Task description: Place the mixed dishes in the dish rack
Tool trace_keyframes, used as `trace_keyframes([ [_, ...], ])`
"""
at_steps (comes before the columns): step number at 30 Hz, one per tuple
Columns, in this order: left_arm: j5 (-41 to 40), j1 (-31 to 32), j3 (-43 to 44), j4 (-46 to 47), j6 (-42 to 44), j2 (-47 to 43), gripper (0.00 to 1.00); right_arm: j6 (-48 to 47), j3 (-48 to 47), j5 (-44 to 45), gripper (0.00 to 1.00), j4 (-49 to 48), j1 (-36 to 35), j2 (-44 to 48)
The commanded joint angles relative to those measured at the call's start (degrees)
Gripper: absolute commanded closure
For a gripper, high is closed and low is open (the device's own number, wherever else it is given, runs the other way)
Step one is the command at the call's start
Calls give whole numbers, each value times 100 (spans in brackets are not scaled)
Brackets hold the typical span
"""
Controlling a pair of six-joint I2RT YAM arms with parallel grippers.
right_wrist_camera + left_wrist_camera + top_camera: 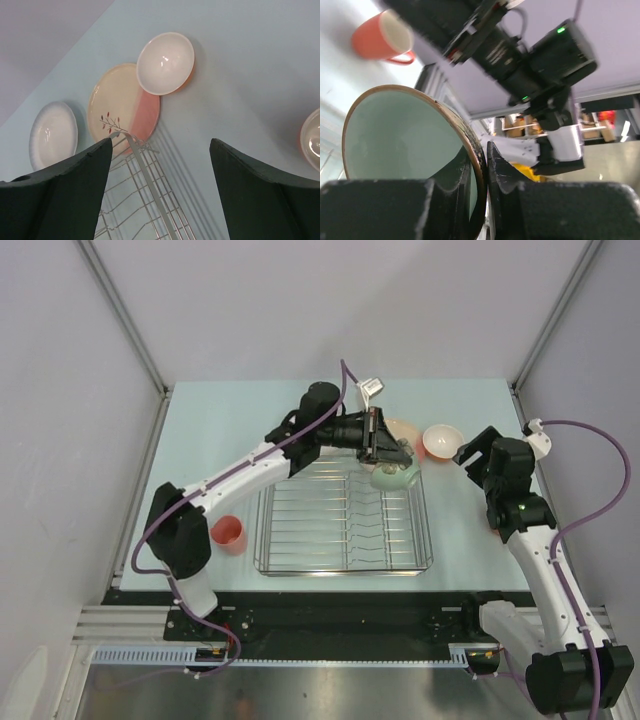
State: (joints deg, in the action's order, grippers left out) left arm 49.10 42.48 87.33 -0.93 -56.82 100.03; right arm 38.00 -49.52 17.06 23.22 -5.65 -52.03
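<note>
- Top view: the left gripper [384,453] and its wrist sit over the pale green bowl [397,479], so only part of the bowl shows. It hangs well above the dish rack [300,530].
- The same wrist covers most of the pink-and-cream plate [409,427] behind the rack. Only its far edge is visible.
- Left wrist view: the gripper's own black fingers [375,210] cut off the bottom of the bowl.
- Right wrist view: an orange-rimmed bowl [313,140] is cropped by the right edge of the frame. The right arm hides most of it in the top view.
- The right wrist view shows the plate nearly whole, with cream and pink halves and a twig motif. The orange bowl [166,62], white inside, is at its edge. Touching or just beside, can't tell.
- That view also shows a pale round dish [52,132] past the plate, which the top view hides.
- Only the left wrist view settles the grip. The jaws are clamped on the green bowl's rim, one finger inside and one outside, with the bowl on edge.
- The green bowl is in the left gripper, above the rack's far right corner.
- Right gripper [160,192]: fingers spread wide with nothing between them, aimed over the rack's corner wires. The orange bowl is near, ahead of it, and apart.
- The coral-pink cup [229,533] is on the table [220,420] just left of the rack, well apart from both grippers.
</note>
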Motion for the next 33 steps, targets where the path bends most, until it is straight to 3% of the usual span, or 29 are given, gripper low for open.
trace_keyframes([
  [1, 135, 94, -31, 2322, -1890, 315, 100, 164, -58, -36, 16, -187, 29, 61],
  [2, -31, 85, -136, 2856, -2095, 376, 100, 155, -58, -19, 16, -134, 20, 70],
  [7, -665, 76, -726, 3661, -2509, 718, 100, 33, -190, 122, 16, -37, 20, 167],
  [22, -1693, 471, -244, 1634, -755, 1317, 100, 120, -287, -80, 16, -46, 20, 114],
  [33, -1808, 630, -199, 1420, -436, 1572, 100, 164, -181, -1, 15, 174, 20, 246],
])
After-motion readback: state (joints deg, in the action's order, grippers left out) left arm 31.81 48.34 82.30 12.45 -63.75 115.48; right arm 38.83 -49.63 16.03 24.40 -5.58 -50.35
